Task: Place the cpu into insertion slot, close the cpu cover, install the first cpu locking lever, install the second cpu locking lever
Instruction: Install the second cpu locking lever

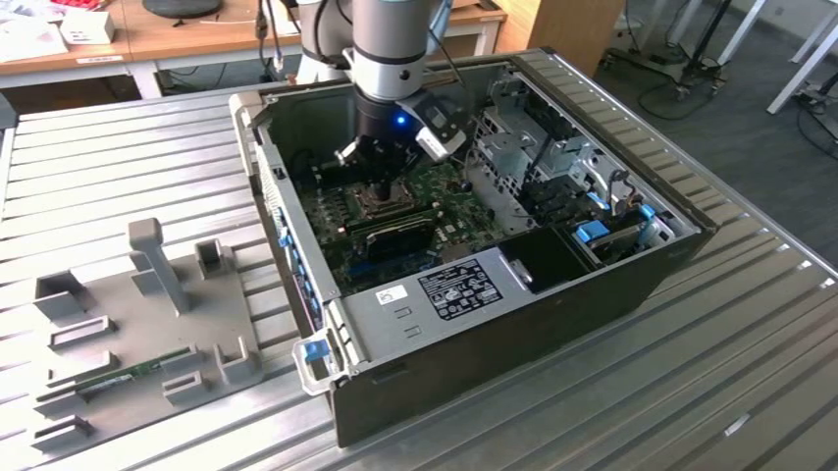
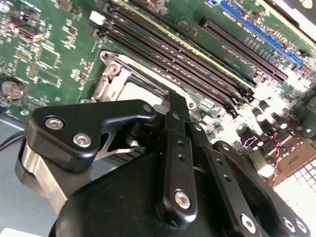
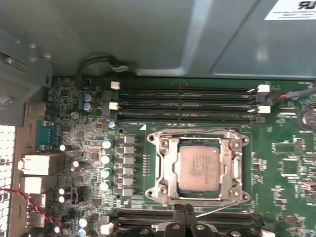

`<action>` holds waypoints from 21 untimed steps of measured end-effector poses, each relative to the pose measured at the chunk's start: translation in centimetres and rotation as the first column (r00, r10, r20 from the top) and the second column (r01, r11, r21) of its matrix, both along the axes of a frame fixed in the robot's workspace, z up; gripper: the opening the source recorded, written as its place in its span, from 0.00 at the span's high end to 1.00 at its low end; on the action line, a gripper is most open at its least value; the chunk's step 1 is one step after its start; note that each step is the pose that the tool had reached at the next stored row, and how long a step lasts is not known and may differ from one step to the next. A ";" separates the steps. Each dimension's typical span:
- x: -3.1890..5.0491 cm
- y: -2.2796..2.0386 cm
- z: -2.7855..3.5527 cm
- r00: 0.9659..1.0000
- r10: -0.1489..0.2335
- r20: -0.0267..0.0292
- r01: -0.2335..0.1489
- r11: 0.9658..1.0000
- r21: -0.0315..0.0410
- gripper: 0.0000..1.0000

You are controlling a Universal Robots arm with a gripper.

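One cpu (image 3: 199, 168) seated under closed cpu cover (image 3: 165, 165), jaws just beside socket edge

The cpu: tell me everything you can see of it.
The cpu is a flat square chip with a dull silver-grey metal top bearing faint print. In the first wrist view it lies flat in the insertion slot of the green motherboard, and the silver cpu cover is folded down around it, so the chip shows through the cover's window. The cover's edges overlap its rim. The gripper hangs just beside the socket and does not touch the chip.
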State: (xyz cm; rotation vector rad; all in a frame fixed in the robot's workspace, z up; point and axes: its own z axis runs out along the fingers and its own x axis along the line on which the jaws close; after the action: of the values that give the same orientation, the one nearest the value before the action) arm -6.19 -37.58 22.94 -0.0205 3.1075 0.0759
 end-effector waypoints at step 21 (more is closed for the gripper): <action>-1.72 0.08 -1.56 1.000 -0.006 0.000 0.006 1.000 -0.001 0.90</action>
State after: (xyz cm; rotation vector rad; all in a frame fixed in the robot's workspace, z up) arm -7.90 -37.50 21.37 -0.0108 3.1075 0.0746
